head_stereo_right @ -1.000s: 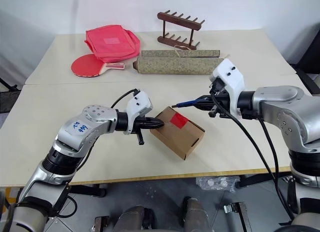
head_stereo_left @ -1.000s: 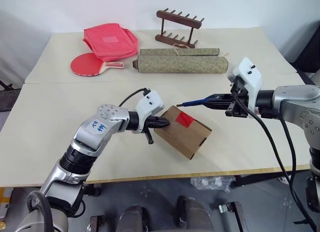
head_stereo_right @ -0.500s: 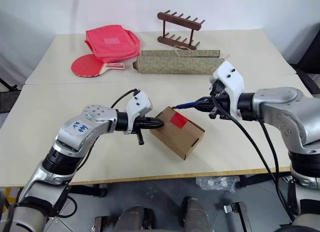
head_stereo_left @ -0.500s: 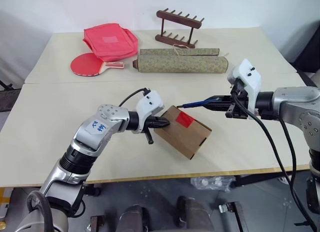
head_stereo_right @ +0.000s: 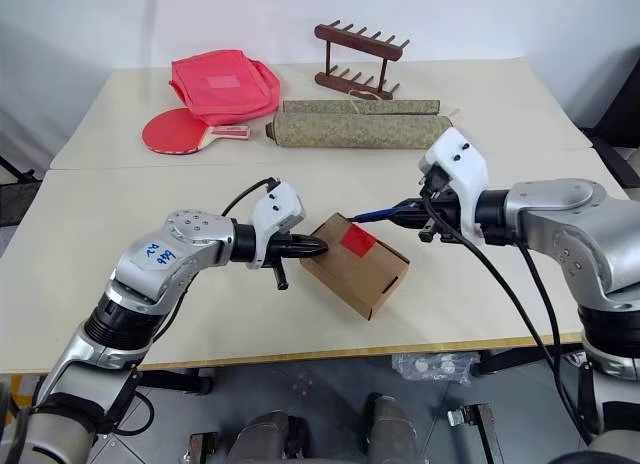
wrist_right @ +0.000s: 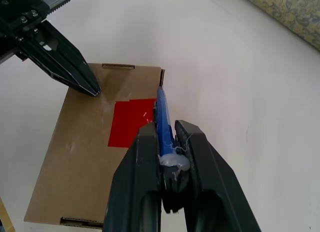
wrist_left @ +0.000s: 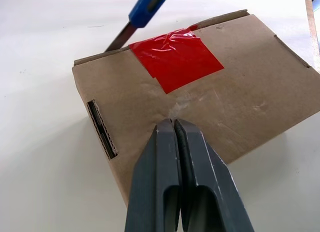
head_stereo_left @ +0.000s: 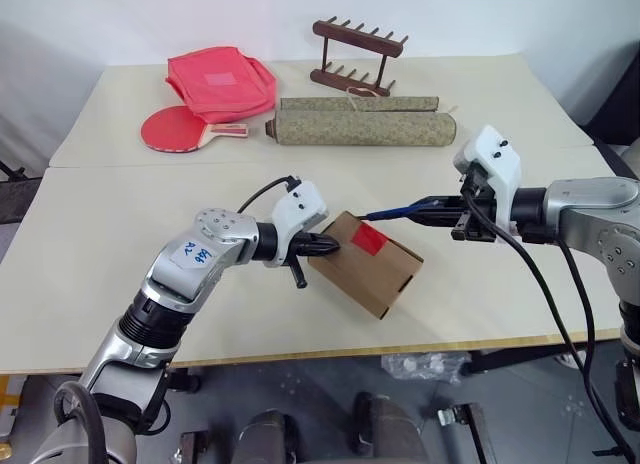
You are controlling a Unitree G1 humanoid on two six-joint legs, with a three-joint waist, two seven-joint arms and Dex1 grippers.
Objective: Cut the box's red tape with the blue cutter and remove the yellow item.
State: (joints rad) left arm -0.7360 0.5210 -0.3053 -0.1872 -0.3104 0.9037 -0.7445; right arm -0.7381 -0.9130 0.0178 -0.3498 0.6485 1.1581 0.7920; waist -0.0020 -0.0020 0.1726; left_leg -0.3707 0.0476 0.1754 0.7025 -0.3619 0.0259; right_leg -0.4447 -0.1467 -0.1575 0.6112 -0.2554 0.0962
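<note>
Cream worktop (head_stereo_left: 120, 234) | box (head_stereo_left: 365, 266) mid-front, light, slides easily | my left tool (wrist_left: 173, 123) pressed together, bracing its top | right tool (wrist_right: 167, 137) pinching blue cutter (wrist_right: 163, 117) beside red tape (wrist_left: 175, 57)

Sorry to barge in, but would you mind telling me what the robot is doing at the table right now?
It is about to slit open a taped carton. The left hand, shut, presses its tip on the top of the box to steady it. The right hand is shut on the blue cutter, whose blade tip sits at the box's far edge beside the red tape. The tape looks uncut and the flaps are closed.
</note>
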